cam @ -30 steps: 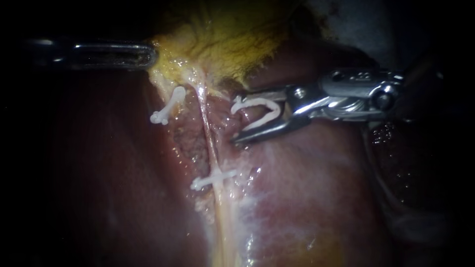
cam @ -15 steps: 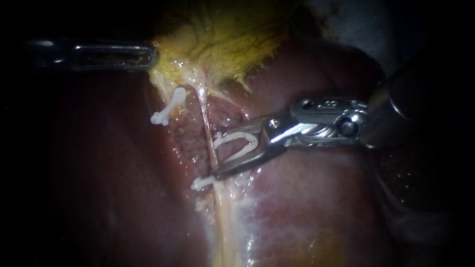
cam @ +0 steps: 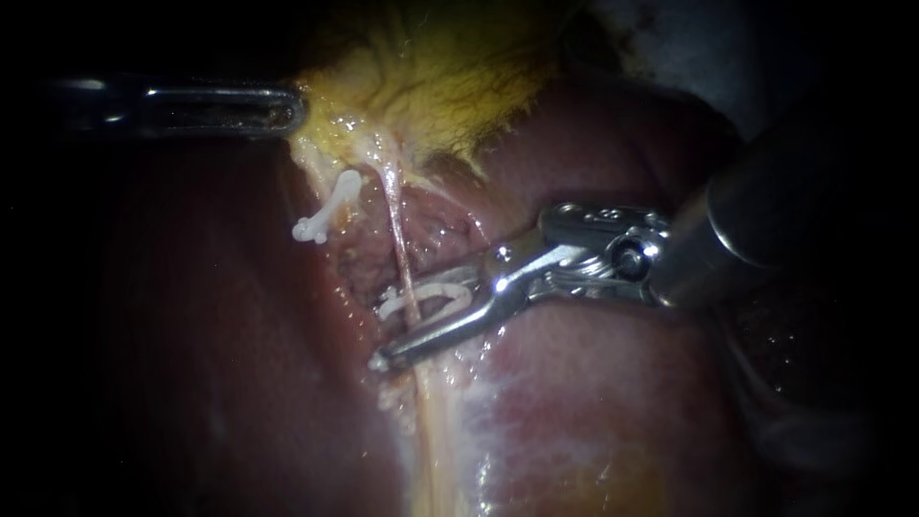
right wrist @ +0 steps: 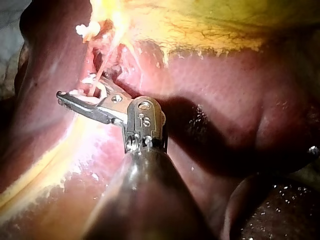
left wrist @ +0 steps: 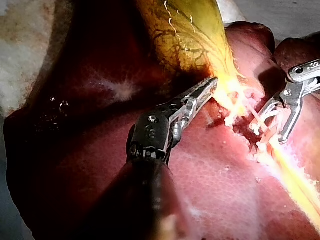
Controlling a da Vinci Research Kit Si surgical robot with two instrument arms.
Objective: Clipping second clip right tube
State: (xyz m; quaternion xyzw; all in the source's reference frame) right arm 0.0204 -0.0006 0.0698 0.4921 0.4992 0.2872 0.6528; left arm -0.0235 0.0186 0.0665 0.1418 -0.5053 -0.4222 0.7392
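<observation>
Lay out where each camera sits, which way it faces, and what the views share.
Endoscope: close over the tissue, facing the tube; left instrument enters from the left, right instrument from the right.
Left wrist: on the left arm, looking along the left instrument to the gallbladder; right instrument beyond.
Right wrist: on the right arm, looking along its shaft to jaws holding a clip astride the tube.
Shared: all show the right instrument at the tube.

Your right instrument (cam: 397, 325) holds a white clip (cam: 426, 302) around the thin tube (cam: 394, 220). Your left instrument (cam: 290, 110) pinches the yellow gallbladder (cam: 431, 86), far left.
</observation>
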